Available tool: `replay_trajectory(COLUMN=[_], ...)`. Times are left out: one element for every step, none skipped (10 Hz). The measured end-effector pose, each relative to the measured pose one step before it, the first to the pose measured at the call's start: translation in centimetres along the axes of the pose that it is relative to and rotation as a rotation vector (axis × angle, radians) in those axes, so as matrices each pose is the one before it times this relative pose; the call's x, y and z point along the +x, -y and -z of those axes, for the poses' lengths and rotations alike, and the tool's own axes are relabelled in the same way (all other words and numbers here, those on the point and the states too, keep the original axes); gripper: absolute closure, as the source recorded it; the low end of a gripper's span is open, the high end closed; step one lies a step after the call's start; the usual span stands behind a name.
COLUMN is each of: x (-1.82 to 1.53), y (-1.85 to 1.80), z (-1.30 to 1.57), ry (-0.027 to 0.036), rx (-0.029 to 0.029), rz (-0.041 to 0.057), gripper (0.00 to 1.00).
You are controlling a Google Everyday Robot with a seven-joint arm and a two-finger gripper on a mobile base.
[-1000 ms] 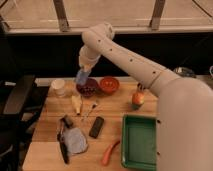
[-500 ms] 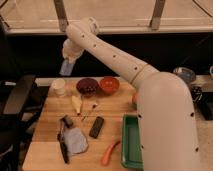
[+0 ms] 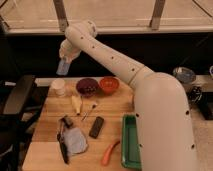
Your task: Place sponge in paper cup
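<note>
Shifted up and leftward since earlier: gripper (image 3: 65, 62), closed on sponge (image 3: 62, 68), is held above paper cup (image 3: 59, 87) at back-left corner of table (image 3: 114, 104).

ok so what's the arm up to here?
The robot's single arm reaches over the back left of the table, its tool shut on the light-blue sponge. The tool hangs in the air, in this view just above the white paper cup, which stands near the table's back left corner beside the dark purple bowl. The sponge is clear of the cup's rim and not yet inside it.
</note>
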Motion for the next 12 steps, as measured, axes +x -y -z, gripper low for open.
replay_trajectory(x=[-0.071, -0.15, 0.053, 0.179, -0.29, -0.167, 0.015, -0.073, -0.186, -0.486, -0.67, -1.099], y=[0.027, 0.131, -0.052, 0.194, 0.772, 0.861, 0.412, 0.203, 0.048, -0.212, -0.443, -0.269], z=[-0.051, -0.06, -0.114, -0.276, -0.587, -0.306, -0.329, -0.566, -0.713, -0.988, -1.162, -1.212], ry=[0.00096, 0.00343, 0.00122, 0.0006, 0.00756, 0.00532, 0.00871, 0.01592, 0.01321, 0.0143, 0.01394, 0.01583], rx=[-0.00019, 0.00156, 0.00305, 0.00867, 0.02841, 0.0306, 0.01663, 0.01896, 0.00835, -0.00576, -0.01349, -0.0149], rz=[0.00075, 0.00284, 0.00675, 0.03564, 0.07644, 0.0742, 0.04411, 0.02001, 0.01026, 0.0093, 0.0105, 0.01468], gripper=[1.0, 1.0, 1.0, 1.0, 1.0, 1.0, 1.0, 1.0, 1.0, 1.0, 1.0, 1.0])
